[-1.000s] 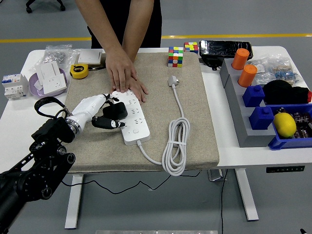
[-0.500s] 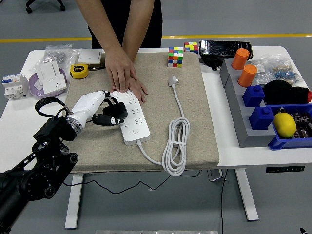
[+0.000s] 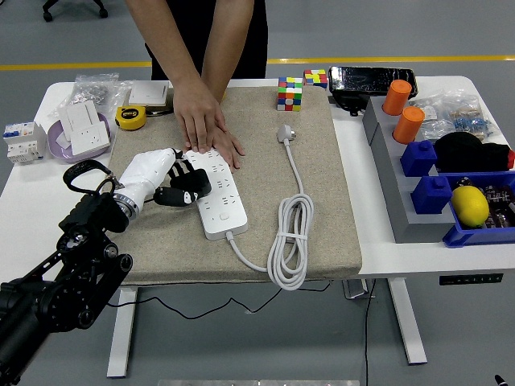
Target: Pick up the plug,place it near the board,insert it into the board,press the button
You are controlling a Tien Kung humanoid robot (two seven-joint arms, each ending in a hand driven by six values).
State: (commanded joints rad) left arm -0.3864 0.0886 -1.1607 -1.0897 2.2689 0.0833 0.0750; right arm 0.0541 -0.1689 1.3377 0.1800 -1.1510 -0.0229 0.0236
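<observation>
On the beige mat, the white-shelled left hand [image 3: 157,178] pinches the chunky black plug [image 3: 190,184] against the long white power strip [image 3: 216,191] (a person's hand [image 3: 205,129] steadies it); insertion seems unfinished, button unpressed.

A white rectangular bench [image 3: 378,256] on white metal legs [image 3: 409,331] stands on a smooth grey floor [image 3: 451,28] crossed by a yellow painted line [image 3: 418,59].
</observation>
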